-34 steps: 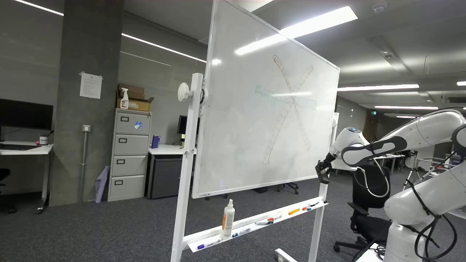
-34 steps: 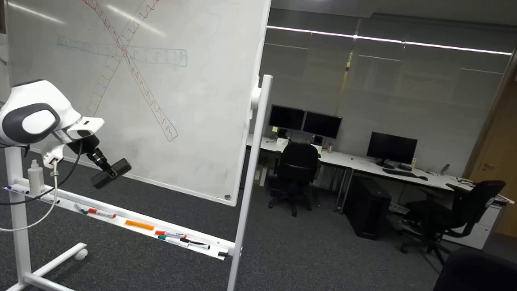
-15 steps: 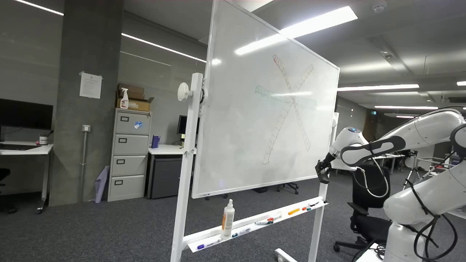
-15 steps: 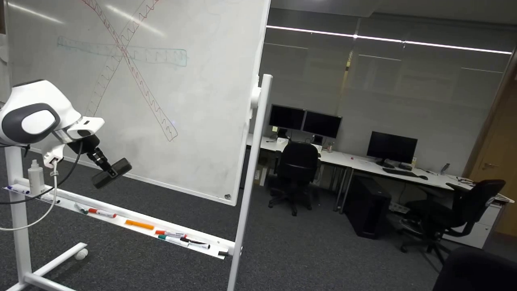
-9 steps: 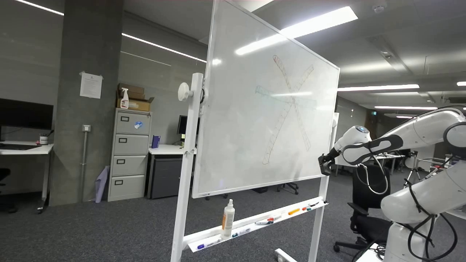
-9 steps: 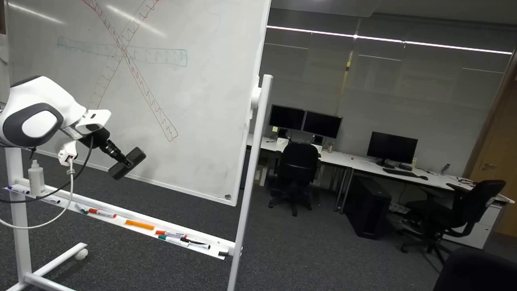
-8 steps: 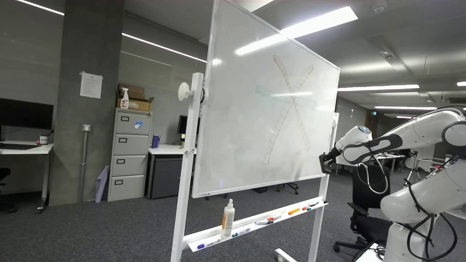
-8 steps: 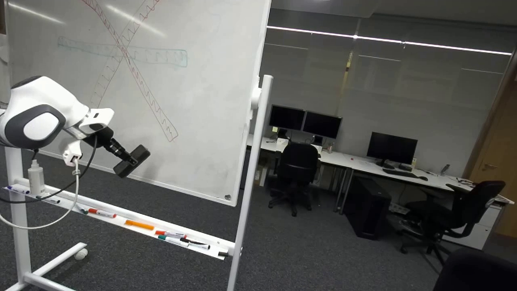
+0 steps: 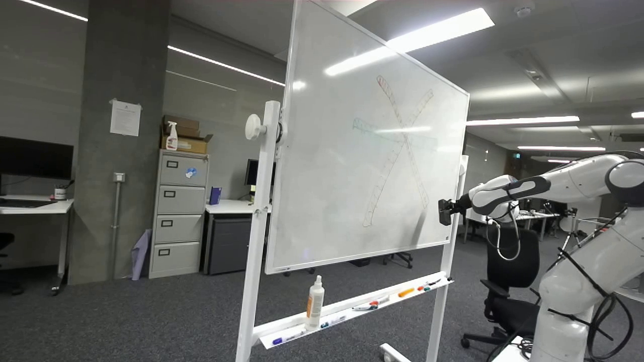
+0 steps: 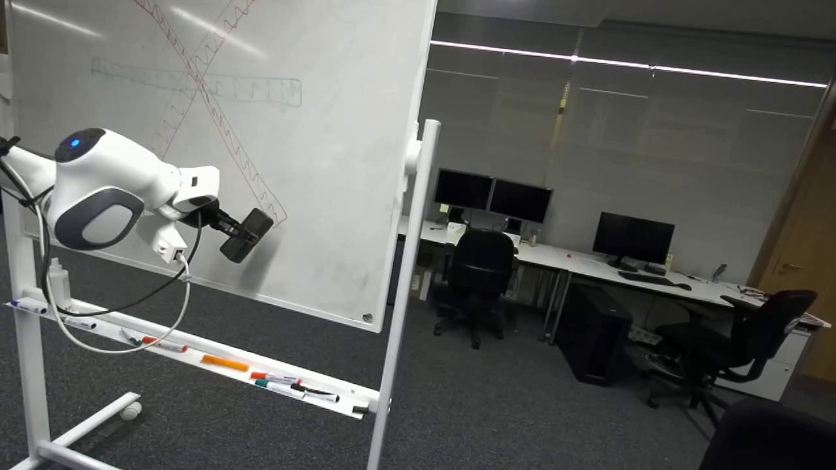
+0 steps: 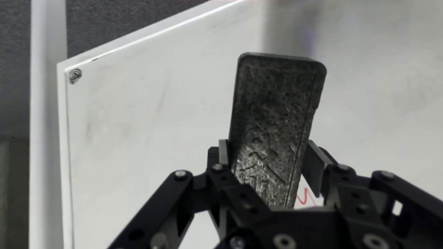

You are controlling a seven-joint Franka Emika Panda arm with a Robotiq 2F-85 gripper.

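Note:
My gripper (image 11: 270, 159) is shut on a dark, block-shaped eraser (image 11: 277, 97), whose scuffed broad face shows in the wrist view. One finger pad (image 11: 313, 169) lies along its right side, the other along its left. Behind the block spreads the whiteboard (image 10: 346, 196). In an exterior view the tilted eraser (image 10: 247, 235) hangs near the lower end of a red hatched strip (image 10: 269, 199), its shadow on the board below. Whether it touches the surface I cannot tell. A second red strip crosses that one, and a teal strip (image 10: 274, 90) runs across both.
Under the board runs a white tray (image 9: 271, 333) with several markers, an orange piece (image 10: 224, 363) and an upright white bottle (image 9: 315, 304). A white post (image 10: 405, 294) stands at the board's edge. A black office chair (image 9: 513, 271) is close by the arm.
The arm has lifted and brought the eraser higher, rightward in an exterior view, up to the red strip's end. Its shadow on the board is now plainer. The grip is unchanged.

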